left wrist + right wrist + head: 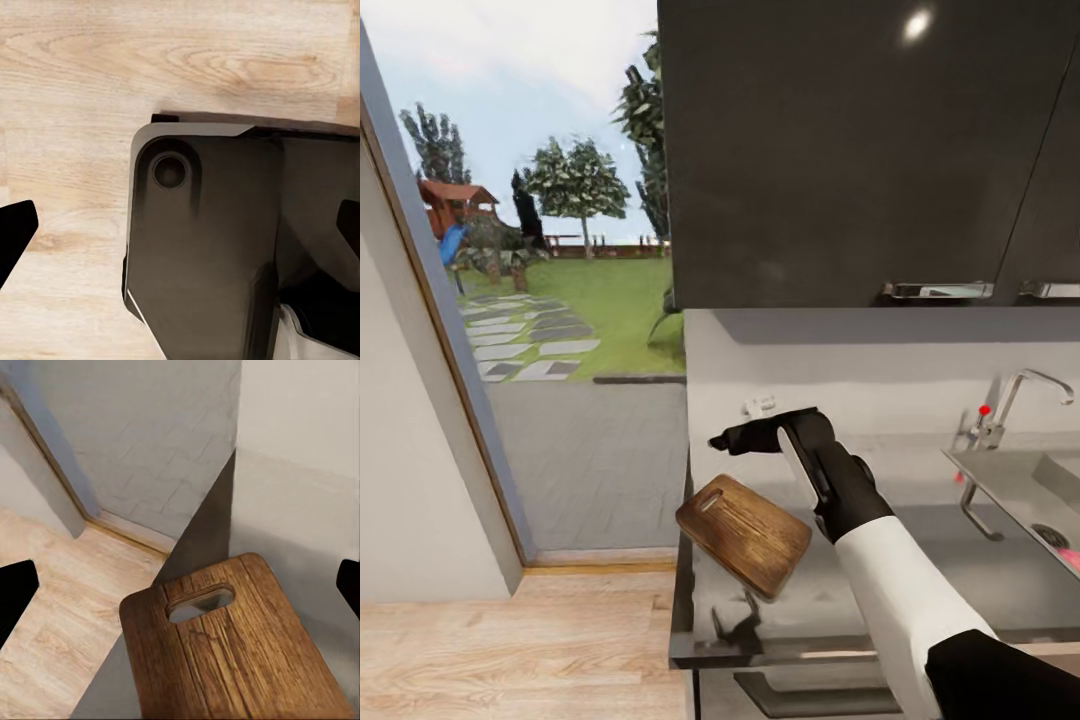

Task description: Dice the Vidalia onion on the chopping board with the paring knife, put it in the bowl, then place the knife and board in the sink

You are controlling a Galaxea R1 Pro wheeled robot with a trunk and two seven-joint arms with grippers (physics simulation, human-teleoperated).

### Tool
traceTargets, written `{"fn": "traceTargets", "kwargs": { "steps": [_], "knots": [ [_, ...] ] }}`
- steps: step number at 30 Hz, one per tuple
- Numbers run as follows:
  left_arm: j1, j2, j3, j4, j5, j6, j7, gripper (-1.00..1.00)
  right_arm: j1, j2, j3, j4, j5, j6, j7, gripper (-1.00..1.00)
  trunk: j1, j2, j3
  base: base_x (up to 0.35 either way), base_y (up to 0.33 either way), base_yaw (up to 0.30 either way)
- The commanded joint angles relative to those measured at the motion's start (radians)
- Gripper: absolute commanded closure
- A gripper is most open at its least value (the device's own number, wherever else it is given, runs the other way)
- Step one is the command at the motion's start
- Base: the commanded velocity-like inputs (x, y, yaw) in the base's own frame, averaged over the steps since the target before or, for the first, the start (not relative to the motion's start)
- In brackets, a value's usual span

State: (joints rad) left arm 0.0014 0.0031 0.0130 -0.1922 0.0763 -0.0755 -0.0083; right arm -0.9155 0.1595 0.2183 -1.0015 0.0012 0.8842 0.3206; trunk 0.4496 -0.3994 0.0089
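My right gripper (745,437) hung above the left end of the countertop (960,590), fingers spread, nothing between them. The board (744,534) was tilted over that end, slot (199,604) toward the counter's edge; I could not tell if it touched the countertop. The sink (1020,490) with its faucet (1015,400) was at the right; my left gripper's fingertips (16,232) were apart over the wood floor (75,90).

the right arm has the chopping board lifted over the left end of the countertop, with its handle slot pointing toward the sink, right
Not quite. The chopping board is over the left end of the countertop, but the right arm isn't holding it, and its handle slot points away from the sink, toward the open doorway. The head view shows the slot at the board's far-left corner.
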Motion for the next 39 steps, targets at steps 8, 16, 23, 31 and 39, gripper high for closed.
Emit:
{"fn": "traceTargets", "kwargs": {
  "steps": [8, 16, 23, 31, 39],
  "knots": [
    [0.0, 0.0, 0.001, 0.004, 0.008, -0.002, -0.001, -1.0, 0.0, -0.102, 0.133, 0.0, 0.002, 0.009, 0.19, -1.0, 0.0, -0.001, 0.0, 0.003, -0.001, 0.0],
    [0.0, 0.0, 0.001, 0.008, 0.008, -0.002, -0.001, -1.0, 0.0, -0.177, 0.152, -0.002, 0.003, 0.007, 0.23, -1.0, 0.0, -0.001, 0.0, 0.0, 0.0, 0.0],
    [0.0, 0.001, 0.001, 0.008, 0.008, -0.003, -0.001, -1.0, 0.0, -0.189, 0.214, -0.002, 0.003, 0.006, 0.232, -1.0, 0.0, -0.001, 0.0, 0.0, 0.0, 0.0],
    [0.0, 0.001, 0.001, 0.008, 0.007, -0.003, -0.001, -1.0, 0.0, -0.193, 0.281, -0.002, 0.004, 0.003, 0.233, -1.0, 0.0, -0.001, 0.0, 0.0, 0.0, 0.0],
    [0.0, 0.0, 0.001, 0.007, 0.007, -0.003, -0.001, -1.0, 0.0, -0.208, 0.285, -0.002, 0.003, -0.018, 0.233, -1.0, 0.0, -0.001, 0.0, 0.054, 0.0, 0.0]
  ]
}}
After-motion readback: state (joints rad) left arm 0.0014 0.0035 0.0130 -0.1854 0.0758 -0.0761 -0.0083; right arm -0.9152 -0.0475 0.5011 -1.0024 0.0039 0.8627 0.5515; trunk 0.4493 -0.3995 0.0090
